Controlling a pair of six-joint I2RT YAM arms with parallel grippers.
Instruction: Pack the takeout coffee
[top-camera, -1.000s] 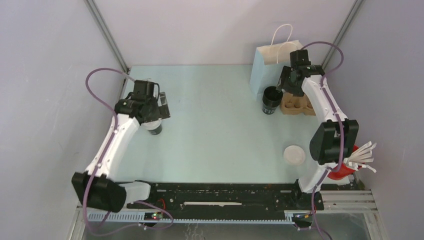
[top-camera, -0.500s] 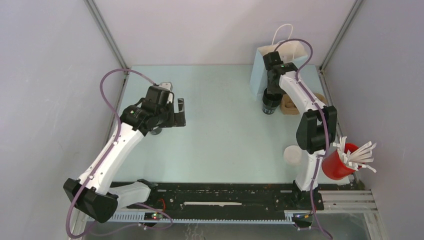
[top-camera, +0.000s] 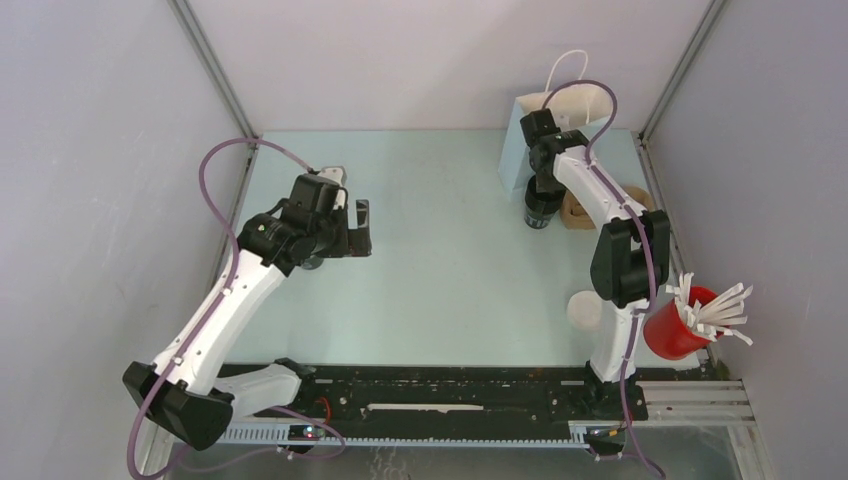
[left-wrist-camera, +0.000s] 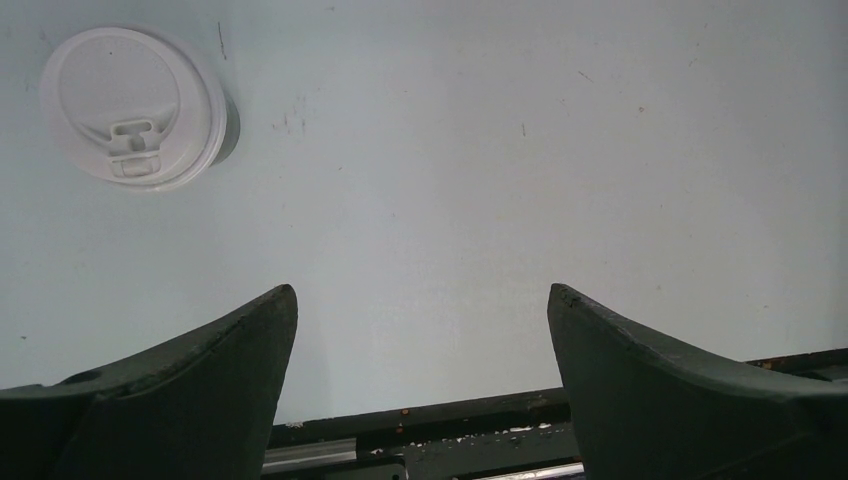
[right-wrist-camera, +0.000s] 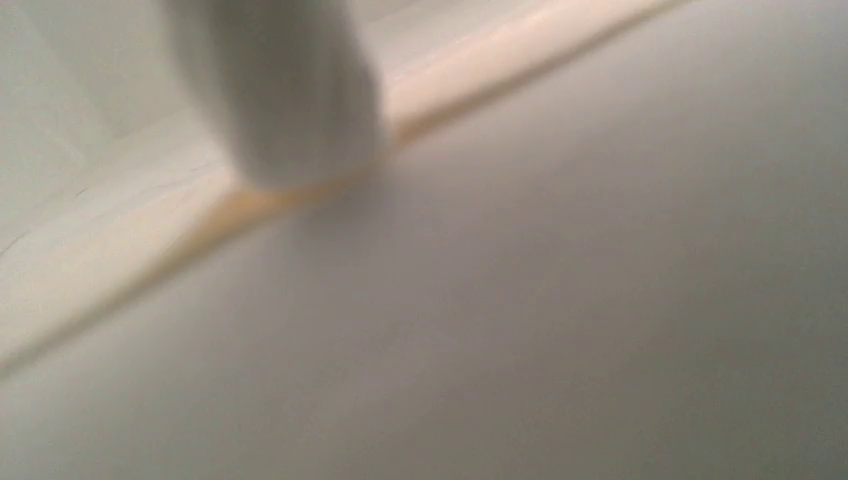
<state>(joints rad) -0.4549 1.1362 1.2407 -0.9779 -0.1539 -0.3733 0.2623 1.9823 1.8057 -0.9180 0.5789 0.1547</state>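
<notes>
A pale mint-green tabletop (top-camera: 450, 270) lies inside a plain enclosure, shut in by a smooth grey back wall (top-camera: 400, 60), a left wall (top-camera: 80, 200) and a right wall (top-camera: 770, 150). Slim metal posts (top-camera: 215, 70) rise at the two rear corners. A black rail (top-camera: 450, 390) spans the near edge above a slotted metal strip (top-camera: 240, 433). Soft, even light casts faint shadows; small scuffs (left-wrist-camera: 290, 122) fleck the surface.

Bag (top-camera: 522, 150) at table's (top-camera: 440, 290) 1 o'clock, open cup (top-camera: 539, 214) just before it, carrier (top-camera: 573, 207) at open cup's 3 o'clock, loose lid (top-camera: 579, 311) at 4 o'clock, lidded cup (left-wrist-camera: 130, 107) at 9 o'clock
</notes>
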